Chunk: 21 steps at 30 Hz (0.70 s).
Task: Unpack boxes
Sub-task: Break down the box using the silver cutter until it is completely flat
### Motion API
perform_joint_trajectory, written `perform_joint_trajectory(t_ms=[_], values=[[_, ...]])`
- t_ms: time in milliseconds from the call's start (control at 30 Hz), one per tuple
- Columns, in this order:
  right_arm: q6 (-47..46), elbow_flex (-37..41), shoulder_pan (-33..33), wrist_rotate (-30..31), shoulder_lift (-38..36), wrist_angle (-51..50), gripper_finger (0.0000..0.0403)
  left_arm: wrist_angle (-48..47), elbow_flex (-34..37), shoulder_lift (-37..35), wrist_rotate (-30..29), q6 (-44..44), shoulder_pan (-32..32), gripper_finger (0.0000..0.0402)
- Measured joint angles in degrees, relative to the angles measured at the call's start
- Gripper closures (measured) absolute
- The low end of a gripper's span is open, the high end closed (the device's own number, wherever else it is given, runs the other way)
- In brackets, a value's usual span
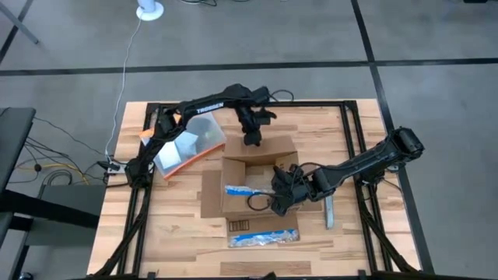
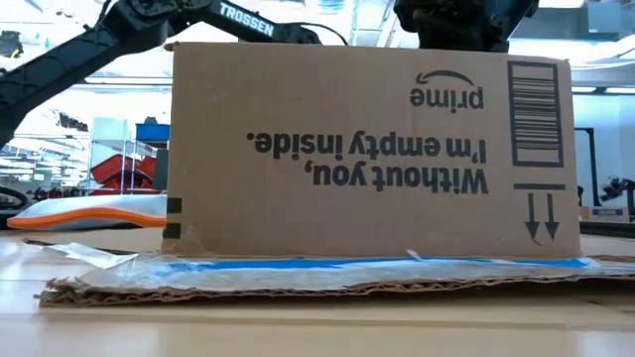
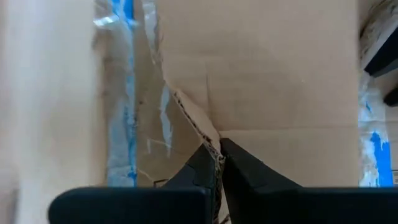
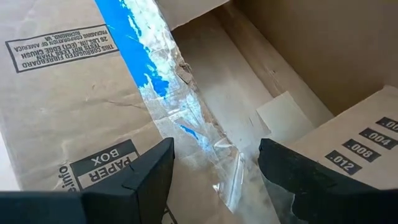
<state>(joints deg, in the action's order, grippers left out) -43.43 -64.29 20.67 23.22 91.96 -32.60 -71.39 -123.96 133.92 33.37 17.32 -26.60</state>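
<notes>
Sitting mid-table, the box [image 1: 253, 183] lies open with its flaps spread around it; blue tape [image 4: 140, 46] runs along one flap, and the low view shows a side wall printed upside down with a barcode [image 2: 536, 114]. The left gripper [image 1: 253, 140] is at the box's far flap, its fingers [image 3: 242, 171] pressed together on the torn cardboard edge, pinching it. The right gripper [image 1: 284, 190] reaches over the box's right rim, tilted down into the opening, jaws spread with nothing between them; its wrist view looks past the taped flap to what seems a bare box floor. A clear pouch [image 1: 191, 144] with an orange edge rests left of the box, under the left arm.
</notes>
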Motion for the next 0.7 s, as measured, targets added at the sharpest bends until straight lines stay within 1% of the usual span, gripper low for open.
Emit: perform_joint_trajectory(t_ms=[100, 167, 233, 333, 367, 433, 567, 600, 700], values=[[1.7, 0.0, 0.0, 0.0, 0.0, 0.0, 0.0186, -2.5, -0.1, 0.8, 0.1, -0.7, 0.5, 0.0401], [2.7, 0.0, 0.0, 0.0, 0.0, 0.1, 0.0186, -6.0, -1.1, 1.0, -0.2, -0.3, 0.6, 0.0401], [3.7, 0.0, 0.0, 0.0, 0.1, 0.1, 0.0186, -11.3, -4.3, 1.1, -1.8, -0.3, 0.7, 0.0401], [5.7, 0.1, -0.1, -0.1, -0.6, -0.1, 0.0186, -17.9, -11.0, 0.5, -3.8, -0.7, 0.3, 0.0401], [6.4, 0.0, -0.1, -0.1, -1.1, -0.5, 0.0186, -17.0, -10.6, -1.5, -4.4, -1.5, 0.2, 0.0401], [7.8, -1.1, 0.0, -0.2, -2.6, -2.2, 0.0186, -13.6, -7.5, -6.2, -6.8, -2.2, -0.1, 0.0401], [7.6, -5.8, 0.9, -1.6, -6.2, -7.3, 0.0186, -9.5, -6.9, -11.4, -17.8, -4.6, -0.2, 0.0401], [6.6, -7.2, 1.7, -3.3, -7.0, -8.3, 0.0186, -8.4, -6.9, -12.0, -19.3, -5.3, -0.4, 0.0401], [2.5, -9.3, 5.1, -8.9, -8.8, -10.6, 0.0186, -7.2, -6.9, -13.4, -19.7, -6.4, -0.7, 0.0401]])
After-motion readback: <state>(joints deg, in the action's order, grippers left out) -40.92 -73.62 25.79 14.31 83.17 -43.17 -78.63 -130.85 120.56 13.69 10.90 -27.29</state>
